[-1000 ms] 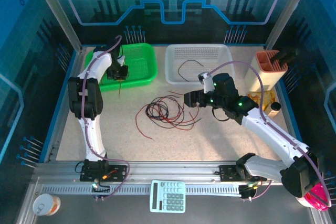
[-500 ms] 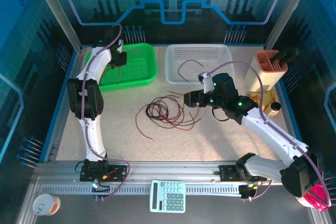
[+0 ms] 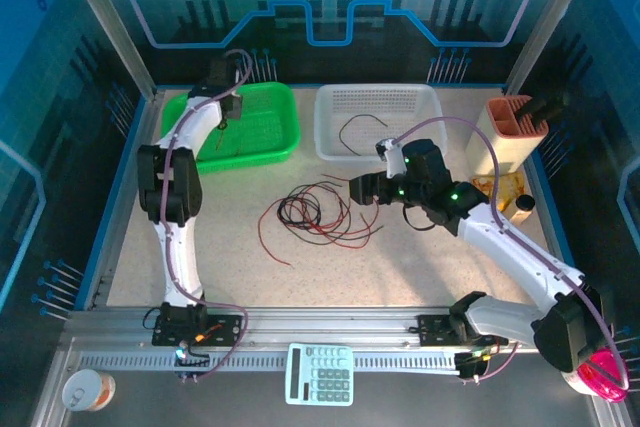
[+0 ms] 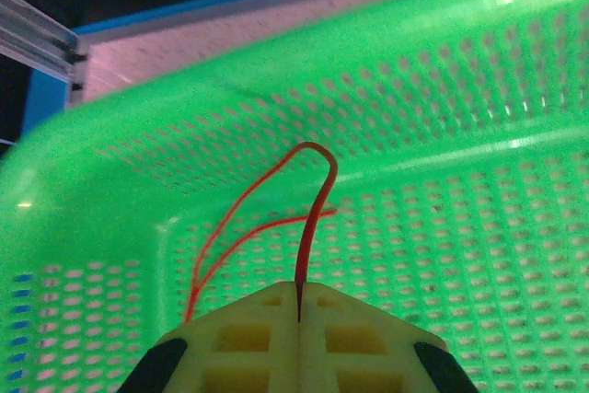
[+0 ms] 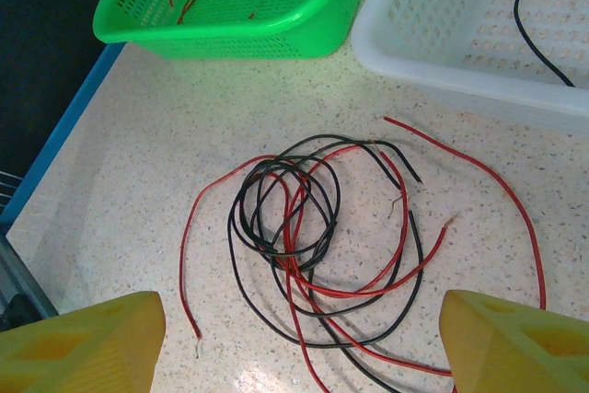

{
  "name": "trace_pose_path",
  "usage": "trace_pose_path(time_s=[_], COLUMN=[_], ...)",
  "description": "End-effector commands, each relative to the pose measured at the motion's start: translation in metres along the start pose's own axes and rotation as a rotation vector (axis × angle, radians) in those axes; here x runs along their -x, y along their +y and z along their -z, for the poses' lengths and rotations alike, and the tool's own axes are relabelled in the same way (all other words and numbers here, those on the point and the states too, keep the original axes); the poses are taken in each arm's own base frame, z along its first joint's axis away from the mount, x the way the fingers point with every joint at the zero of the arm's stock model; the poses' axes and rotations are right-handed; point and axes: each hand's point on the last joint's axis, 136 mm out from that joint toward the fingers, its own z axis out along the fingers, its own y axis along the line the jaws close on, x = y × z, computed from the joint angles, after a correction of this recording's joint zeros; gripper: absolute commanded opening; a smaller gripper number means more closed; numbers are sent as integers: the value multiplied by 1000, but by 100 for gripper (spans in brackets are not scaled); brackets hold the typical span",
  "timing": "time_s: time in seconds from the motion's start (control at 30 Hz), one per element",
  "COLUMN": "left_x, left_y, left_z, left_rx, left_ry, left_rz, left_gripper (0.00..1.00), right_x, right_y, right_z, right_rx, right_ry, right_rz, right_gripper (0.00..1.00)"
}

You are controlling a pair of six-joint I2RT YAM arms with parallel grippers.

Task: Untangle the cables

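Since the earlier frame the left gripper has travelled toward the rear left corner of the green basket; the right arm is unchanged.

Top external: left gripper is above the green basket, near its back wall. Right gripper sits well above the table, just right of the tangle of cables, which lies on the table in front of both baskets. One black cable lies inside the white basket.

Left wrist: left gripper is clenched, pads pressed together on a red cable that rises from the seam, arches over and drops back to the left. A second red strand runs beside it. Green basket mesh is behind and below.

Right wrist: right gripper is spread wide, grasping nothing, with the fingertips at the lower corners. The tangle of cables lies between and ahead of them on the table, red and black loops overlapping. Red strands are in the green basket; the black cable is in the white basket
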Motion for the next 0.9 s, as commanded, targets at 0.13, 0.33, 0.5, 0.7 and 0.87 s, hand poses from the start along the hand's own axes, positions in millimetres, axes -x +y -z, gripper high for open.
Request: trace_pose_path(time_s=[0.13,0.33,0.5,0.7,0.87], left_x=[-52,-38,-2,30,26], left_y=[-52,-58,-56,-56,-66], left_z=[-13,16,64,139,200], left_rx=[-101,-201,-312,-502,-720], left_ry=[123,130,69,-35,-108], left_rz=[-73,5,125,331,499], left_gripper=[13,66,83,89,92], right_x=[2,-7,-14,-26,-39], right_y=[-2,-6,-11,-23,-34], right_z=[-11,-21,-33,-52,-70], right_rx=[-10,-34,-68,-129,-170], right_ry=[19,40,52,65,69], right_rz=[10,-17,-45,-106,-166], right_gripper=[79,79,78,76,72])
